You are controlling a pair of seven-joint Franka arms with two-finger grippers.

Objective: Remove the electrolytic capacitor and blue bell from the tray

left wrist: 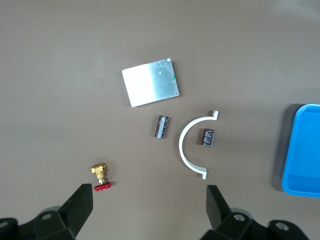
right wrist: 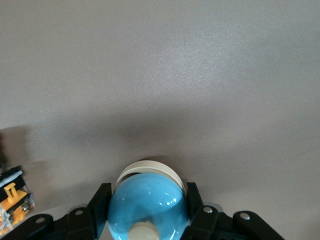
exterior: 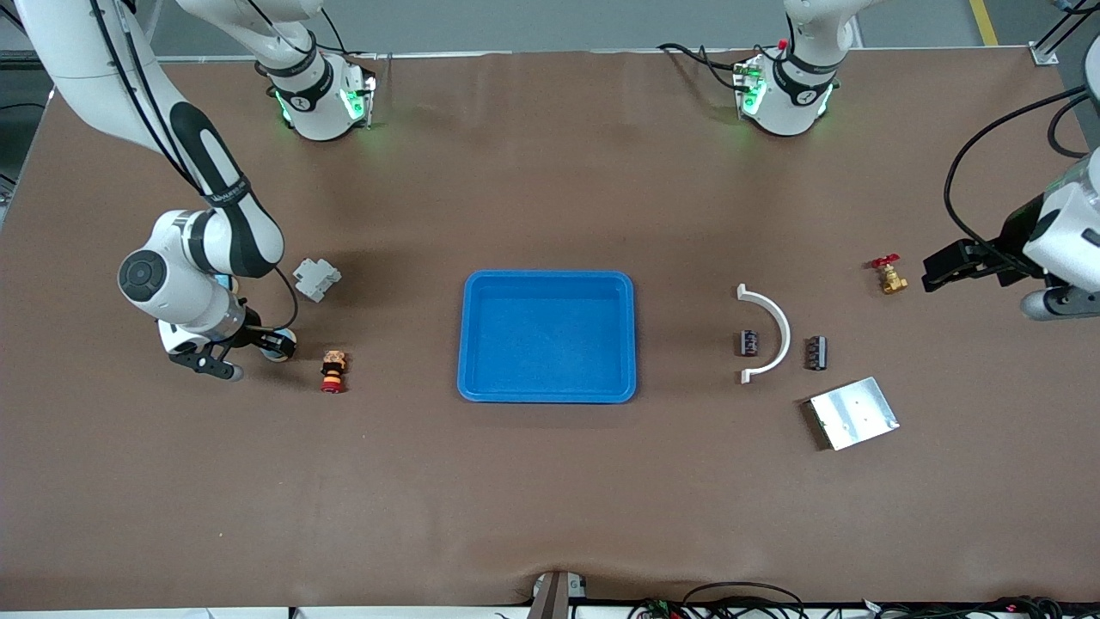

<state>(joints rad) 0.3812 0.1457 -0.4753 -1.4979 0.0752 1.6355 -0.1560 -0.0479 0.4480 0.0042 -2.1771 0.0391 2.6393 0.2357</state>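
1. Holding the glossy round blue bell (right wrist: 146,207), the right gripper (exterior: 268,343) sits low at the counter (exterior: 550,516) near the right arm's end, well apart from the shallow bright-blue rectangular plastic tray (exterior: 547,283); fingers clamped on the bell's dome from both sides.
2. Tray sits mid-counter & looks empty, so both task items appear to be out already.
3. Two small dark cylindrical electrolytic capacitors lie on the counter twd the left arm's end: one (exterior: 748,343) inside the curve of a white plastic half-ring bracket (exterior: 771,331), the other (exterior: 815,353) just outside it. Can't tell which one came from the tray.
4. Left gripper (left wrist: 150,202) is moving over the counter's left-arm edge, fingers spread wide, nothing btwn them.
5. Handling, as a guess: bell is a light, hard, smooth shell, so slippery on a curved surface. Grip across the widest part of the dome, as now; release only once it's resting on the counter, since it may roll.
6. Capacitors: light, stiff, round, likely to roll; pinch across the body, not the ends.
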